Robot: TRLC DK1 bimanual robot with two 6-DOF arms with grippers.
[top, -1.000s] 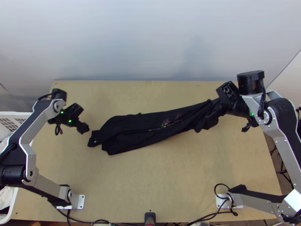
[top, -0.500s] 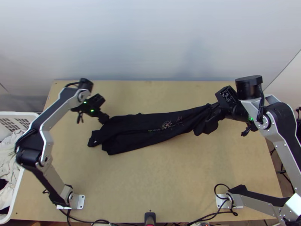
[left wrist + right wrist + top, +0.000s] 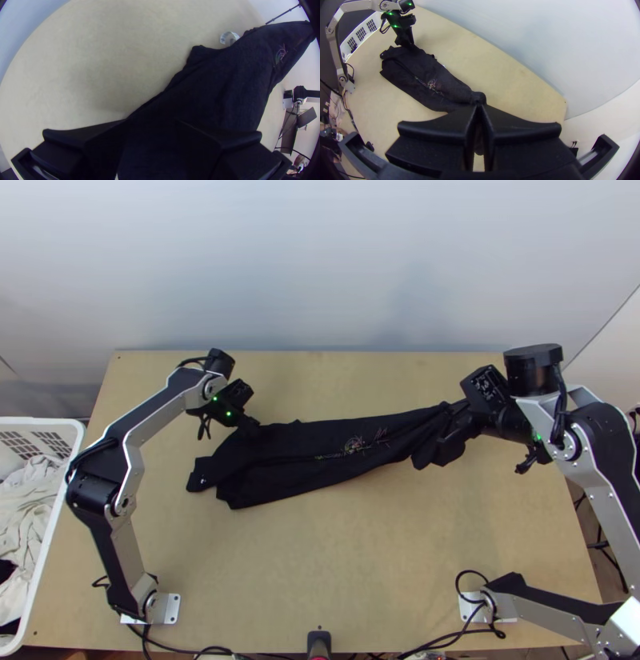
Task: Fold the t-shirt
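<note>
A black t-shirt (image 3: 320, 456) with a small coloured print lies bunched lengthwise across the table, its right end raised a little. My right gripper (image 3: 448, 428) is shut on that narrow gathered end; the right wrist view has the gripper (image 3: 480, 108) with its fingertips together on the cloth. At the shirt's upper left edge is my left gripper (image 3: 254, 428). In the left wrist view the left gripper (image 3: 151, 125) stands open, fingers apart, with dark cloth (image 3: 213, 93) between and beyond them.
A white basket (image 3: 50, 532) holding pale cloth stands at the table's left edge. Bare wooden table (image 3: 320, 564) lies in front of the shirt, and a pale wall rises behind. Cables run along the near edge.
My left gripper has moved right from beside the shirt to over its upper left edge. The right gripper and the shirt have hardly moved.
</note>
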